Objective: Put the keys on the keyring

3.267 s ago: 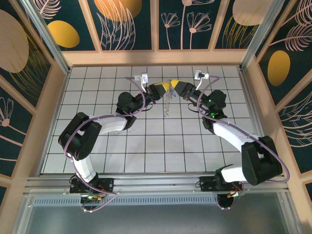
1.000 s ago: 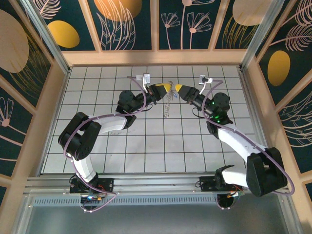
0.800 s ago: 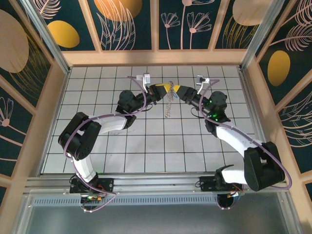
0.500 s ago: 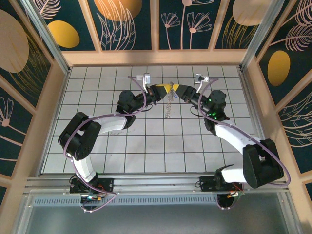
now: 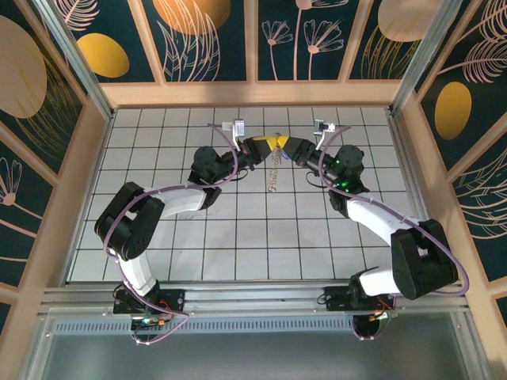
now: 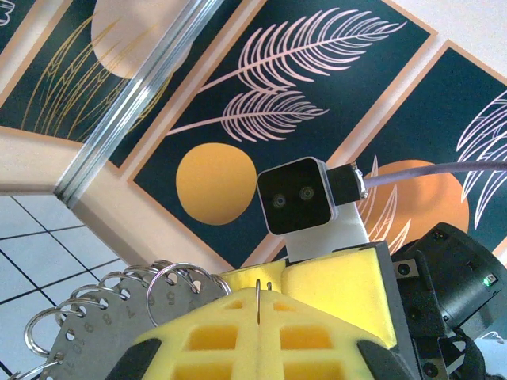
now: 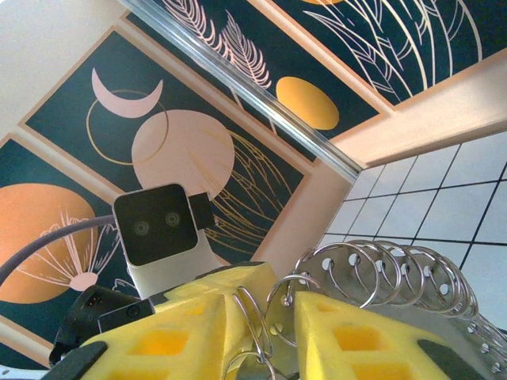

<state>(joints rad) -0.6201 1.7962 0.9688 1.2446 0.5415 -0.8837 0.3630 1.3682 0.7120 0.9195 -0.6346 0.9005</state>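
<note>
The keyring (image 5: 271, 169) is a flat numbered metal plate fringed with small rings, and it hangs above the tiled floor at the back middle. My left gripper (image 5: 272, 143) holds it up, its yellow foam jaws shut on a thin ring (image 6: 259, 294). My right gripper (image 5: 287, 146) faces the left one tip to tip. In the right wrist view its jaws (image 7: 265, 321) stand apart with a small ring in the gap. The plate's rings (image 7: 396, 273) fan out to the right. The keys hang just below the gripper tips.
White tiled floor (image 5: 238, 237) lies below both arms. Wooden-framed patterned walls (image 5: 253, 39) close the back and sides. The right wrist camera block (image 6: 305, 194) sits close in front of my left jaws, and the left wrist camera block (image 7: 158, 226) sits close before my right jaws.
My right gripper has moved left until it meets the left gripper at the keyring, and its jaws have narrowed. The left gripper stays put, and the hanging keyring has swung slightly.
</note>
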